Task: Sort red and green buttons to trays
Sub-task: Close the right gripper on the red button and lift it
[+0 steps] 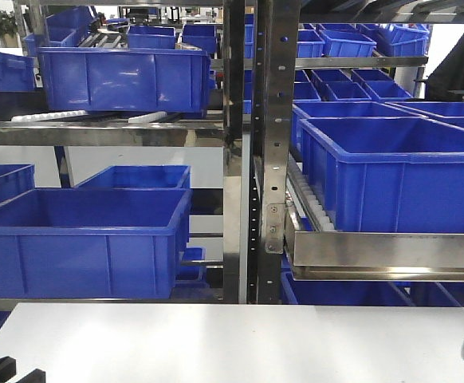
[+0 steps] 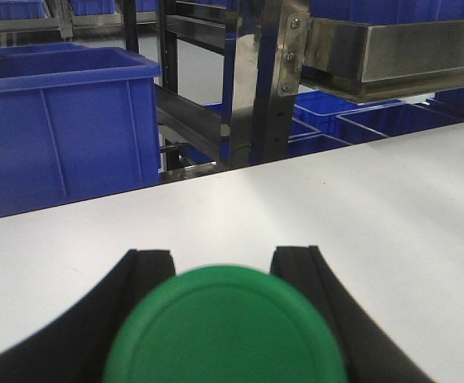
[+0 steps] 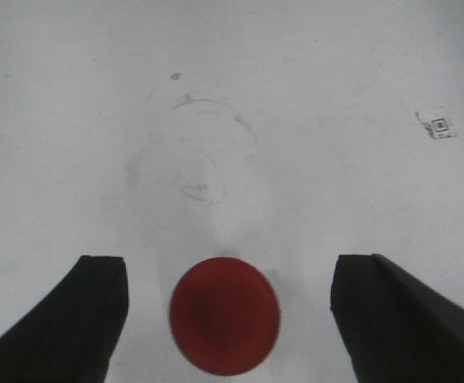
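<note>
In the left wrist view the green button (image 2: 224,331) fills the bottom of the frame, its domed cap facing the camera. My left gripper (image 2: 224,270) is shut on it, black fingers (image 2: 146,275) tight against both sides, above the white table (image 2: 391,207). The red button (image 3: 225,315) lies on the table in the right wrist view. It sits between the fingers of my right gripper (image 3: 230,265), which is open with bare table on each side of it. In the front view the left gripper's tips (image 1: 13,373) show at the bottom left corner, and part of the right gripper at the lower right edge. The trays are out of view.
Behind the table's far edge stands a steel rack (image 1: 262,159) holding several deep blue crates (image 1: 80,231). A projecting steel shelf rail (image 1: 383,251) hangs over the table's back right. A small printed tag (image 3: 435,125) lies on the table ahead of the right gripper.
</note>
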Available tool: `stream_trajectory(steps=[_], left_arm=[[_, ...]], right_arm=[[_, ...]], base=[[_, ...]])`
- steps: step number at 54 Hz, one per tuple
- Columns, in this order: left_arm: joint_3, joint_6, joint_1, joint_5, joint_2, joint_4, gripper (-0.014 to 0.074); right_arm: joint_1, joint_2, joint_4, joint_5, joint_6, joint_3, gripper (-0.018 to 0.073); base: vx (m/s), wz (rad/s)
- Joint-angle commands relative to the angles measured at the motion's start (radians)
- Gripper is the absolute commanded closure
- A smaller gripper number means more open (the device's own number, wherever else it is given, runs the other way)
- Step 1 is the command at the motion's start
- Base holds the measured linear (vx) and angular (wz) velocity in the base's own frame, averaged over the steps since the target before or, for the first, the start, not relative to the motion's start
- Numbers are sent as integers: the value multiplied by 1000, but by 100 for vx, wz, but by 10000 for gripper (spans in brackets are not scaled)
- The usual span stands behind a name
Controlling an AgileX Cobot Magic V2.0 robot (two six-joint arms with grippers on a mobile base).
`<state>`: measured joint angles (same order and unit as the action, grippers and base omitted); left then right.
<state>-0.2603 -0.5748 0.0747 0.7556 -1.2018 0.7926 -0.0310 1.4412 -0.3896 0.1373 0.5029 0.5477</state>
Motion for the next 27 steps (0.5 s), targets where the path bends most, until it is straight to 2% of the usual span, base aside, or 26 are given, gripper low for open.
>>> stream_trajectory(steps=[1, 8, 16, 27], left_arm=[[-19, -8, 2, 78, 23, -33, 602], [-19, -8, 2, 78, 23, -33, 602], [-19, -8, 2, 78, 23, -33, 602], [-19, -8, 2, 78, 23, -33, 602]], right_arm=[[8, 4, -20, -55, -14, 28, -15], [-1, 62, -27, -65, -14, 28, -15], [-11, 140, -26, -161, -14, 28, -13], [-11, 246, -26, -202, -13, 28, 37]], base=[[0, 0], [0, 0], [0, 0], [0, 0]])
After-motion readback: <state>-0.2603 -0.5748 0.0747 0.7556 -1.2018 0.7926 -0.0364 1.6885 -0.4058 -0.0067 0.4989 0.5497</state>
